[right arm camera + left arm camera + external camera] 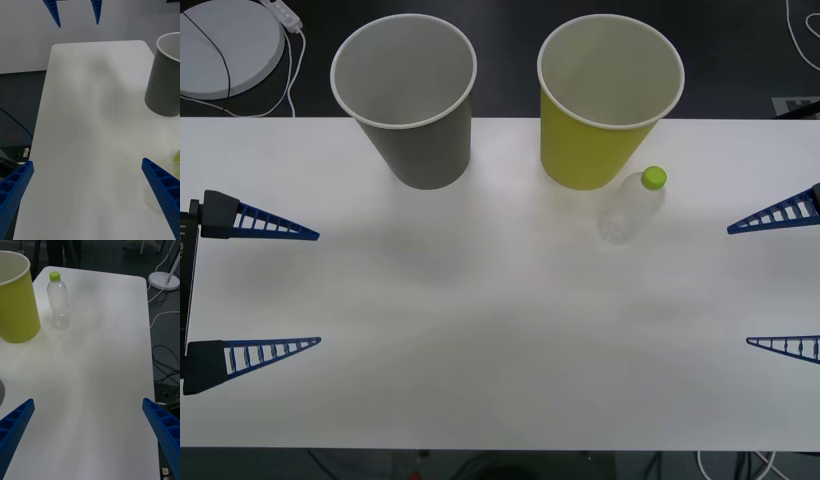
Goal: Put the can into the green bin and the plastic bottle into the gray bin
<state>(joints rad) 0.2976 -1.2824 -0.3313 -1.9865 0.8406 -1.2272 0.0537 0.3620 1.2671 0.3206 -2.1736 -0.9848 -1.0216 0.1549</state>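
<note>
Front view, one gray bin [408, 95], one green bin [605, 100], one plastic bottle [630, 205], both end effectors spread empty

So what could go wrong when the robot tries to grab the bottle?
The plastic bottle stands upright and looks empty, so a nudge from the right gripper could tip it over and send it rolling. It also stands right beside the green bin, so a wide-open jaw might bump that bin. The gray bin is further away.

A lab: bare white table [500, 380], dark floor [165, 333] strewn with cables [165, 360].
</note>
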